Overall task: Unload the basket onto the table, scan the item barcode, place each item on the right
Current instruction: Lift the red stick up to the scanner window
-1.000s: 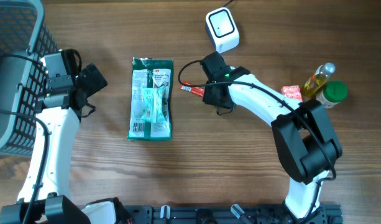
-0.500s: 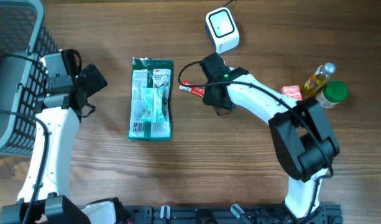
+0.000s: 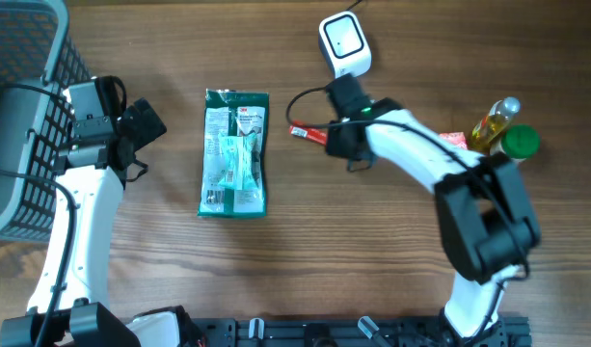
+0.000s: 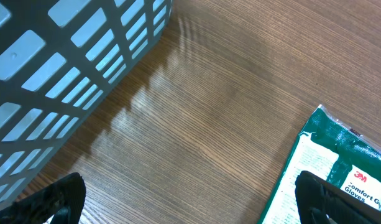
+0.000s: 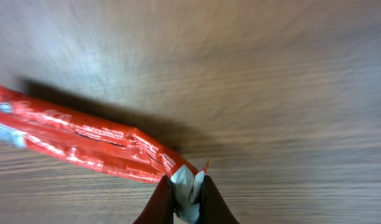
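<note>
A long red packet (image 3: 307, 132) with a white end is pinched at that end by my right gripper (image 3: 329, 136), which is shut on it. In the right wrist view the red packet (image 5: 84, 143) runs up and to the left from my right gripper (image 5: 185, 200), with its shadow on the wood below. The white barcode scanner (image 3: 344, 44) stands just behind that gripper. My left gripper (image 3: 147, 128) is open over bare wood, with the two fingertips wide apart around the left gripper's gap (image 4: 193, 202). A barcode shows on the packet.
A green glove pack (image 3: 234, 152) lies flat between the arms, its corner under the left gripper's right finger (image 4: 330, 168). A grey mesh basket (image 3: 20, 116) fills the far left. An oil bottle (image 3: 495, 122), a green-lidded jar (image 3: 518, 144) and a small red pack (image 3: 453, 144) stand at the right.
My right gripper has closed on the red packet's end and shifted right with it. The left arm has not moved.
</note>
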`<state>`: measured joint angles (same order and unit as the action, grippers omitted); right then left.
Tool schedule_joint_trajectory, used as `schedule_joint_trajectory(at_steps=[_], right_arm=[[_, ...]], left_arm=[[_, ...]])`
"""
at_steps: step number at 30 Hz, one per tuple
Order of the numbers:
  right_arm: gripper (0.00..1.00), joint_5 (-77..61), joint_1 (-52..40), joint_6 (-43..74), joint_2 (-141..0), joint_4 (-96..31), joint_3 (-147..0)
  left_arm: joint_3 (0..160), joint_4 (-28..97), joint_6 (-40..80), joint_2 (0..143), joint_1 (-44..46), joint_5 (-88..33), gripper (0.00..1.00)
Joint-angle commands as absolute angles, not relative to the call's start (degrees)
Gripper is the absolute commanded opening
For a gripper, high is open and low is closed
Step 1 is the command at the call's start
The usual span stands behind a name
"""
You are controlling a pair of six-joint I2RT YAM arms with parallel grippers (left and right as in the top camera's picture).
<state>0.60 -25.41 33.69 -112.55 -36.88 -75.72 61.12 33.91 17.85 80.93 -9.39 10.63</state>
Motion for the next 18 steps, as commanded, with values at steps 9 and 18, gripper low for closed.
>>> schedule_joint_trajectory(at_steps=[9,18], right_arm=[[0.04,-34.5,-16.5,-6.8,-94.5,-40.7,-75.5],[0.04,-35.4,-15.6,-8.9,-94.4,-42.9,-75.5]], left_arm=[[61.9,33.9,16.9,80.7,-9.6,10.3,1.0],[61.9,33.9,16.9,80.7,-9.6,10.3,1.0]])
